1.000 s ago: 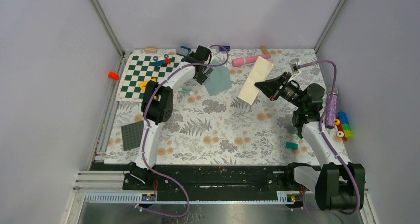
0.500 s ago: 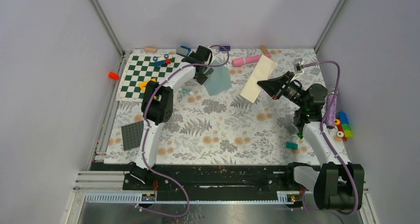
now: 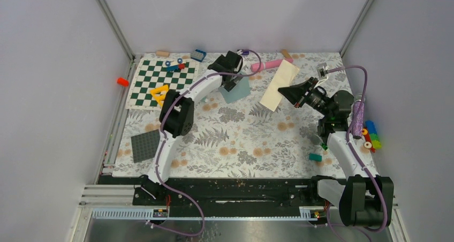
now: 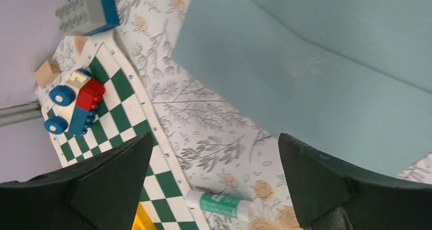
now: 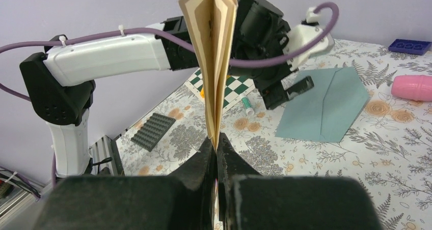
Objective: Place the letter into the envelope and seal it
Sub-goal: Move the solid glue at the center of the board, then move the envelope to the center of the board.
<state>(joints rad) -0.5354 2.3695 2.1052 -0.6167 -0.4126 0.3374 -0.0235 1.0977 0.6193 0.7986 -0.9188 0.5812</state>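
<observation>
Now: right claw (image 5: 218, 144) pressed together, pinching the bottom edge of the letter (image 5: 211, 62). The folded cream sheet stands on edge above the fingers, lifted off the table, far right of centre. Left claw (image 4: 214, 146) spread wide, holding nothing, hanging over the left edge of the envelope (image 4: 316, 82); contact cannot be told. Envelope lies flat on the flowered cloth (image 3: 241, 140), far middle, left of the letter and apart from it. Glue stick (image 4: 219, 203) lies just beside the chequered board (image 4: 117, 113).

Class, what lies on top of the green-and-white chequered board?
A red, white and blue toy car and a yellow triangular piece. The left arm hides the chequered board's near right corner.
</observation>
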